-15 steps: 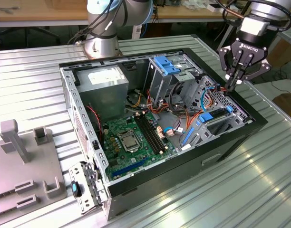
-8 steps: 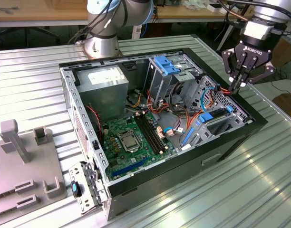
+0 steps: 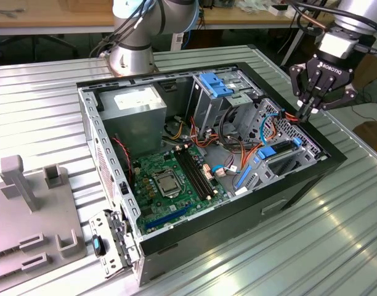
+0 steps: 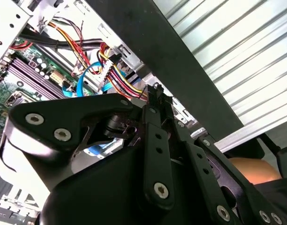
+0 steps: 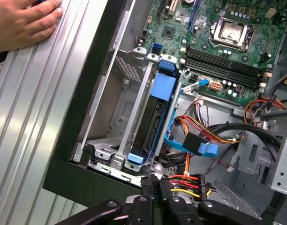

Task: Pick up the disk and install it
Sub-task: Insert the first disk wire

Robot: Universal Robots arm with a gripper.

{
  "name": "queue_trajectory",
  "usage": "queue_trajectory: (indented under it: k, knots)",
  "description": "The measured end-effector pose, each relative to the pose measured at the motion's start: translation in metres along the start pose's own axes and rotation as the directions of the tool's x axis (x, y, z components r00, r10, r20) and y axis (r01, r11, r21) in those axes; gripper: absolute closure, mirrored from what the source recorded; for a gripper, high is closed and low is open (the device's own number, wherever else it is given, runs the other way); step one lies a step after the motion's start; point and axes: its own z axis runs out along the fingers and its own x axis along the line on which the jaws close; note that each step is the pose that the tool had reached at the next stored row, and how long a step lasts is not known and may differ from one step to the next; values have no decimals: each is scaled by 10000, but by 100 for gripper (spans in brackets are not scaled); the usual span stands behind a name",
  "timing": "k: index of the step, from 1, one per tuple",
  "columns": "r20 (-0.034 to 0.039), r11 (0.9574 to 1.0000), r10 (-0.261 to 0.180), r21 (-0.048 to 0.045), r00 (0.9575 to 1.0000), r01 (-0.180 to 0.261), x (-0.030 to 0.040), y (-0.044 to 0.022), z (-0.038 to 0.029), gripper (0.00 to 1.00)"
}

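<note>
The disk (image 5: 150,119) stands on edge inside the lower drive bay of the open computer case (image 3: 299,185); its blue plastic frame (image 5: 163,87) runs along its upper edge. In the exterior view the blue frame (image 3: 267,151) shows near the case's right wall. My gripper (image 3: 307,111) hovers over that wall, a little above the bay, with its fingers closed on a bundle of wires. In both wrist views the fingertips (image 5: 155,183) (image 4: 155,93) hold a bundle of red, yellow and black wires (image 5: 183,180), just past the end of the disk.
A motherboard (image 3: 170,179), a grey power supply (image 3: 136,111) and an upper drive cage with blue clips (image 3: 222,86) fill the case. A person's hand (image 5: 24,23) rests on the ribbed metal table beside the case. A grey fixture (image 3: 28,209) lies at the exterior view's left.
</note>
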Motion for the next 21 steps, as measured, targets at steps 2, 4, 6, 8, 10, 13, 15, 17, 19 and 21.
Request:
queue_trajectory:
  k: [2,4,6,8,10,13,15,17,19,21]
  knots:
    - [-3,10000,3,11,10000,-3,24,8,3,83]
    - [4,10000,69,6,10000,-69,29,10,5,83]
    - [32,9993,379,-26,9993,-379,29,10,7,83]
    - [66,9970,770,-66,9970,-770,29,10,11,83]
    - [89,9943,1059,-96,9943,-1058,29,10,14,83]
    - [95,9939,1098,-101,9939,-1098,23,29,22,83]
    - [95,9937,1119,-104,9937,-1118,16,51,26,83]
    - [97,9936,1122,-104,9936,-1121,7,85,30,83]
    - [105,9936,1122,-101,9936,-1121,-5,127,33,83]
    - [210,9937,1116,-73,9935,-1115,-13,159,35,83]
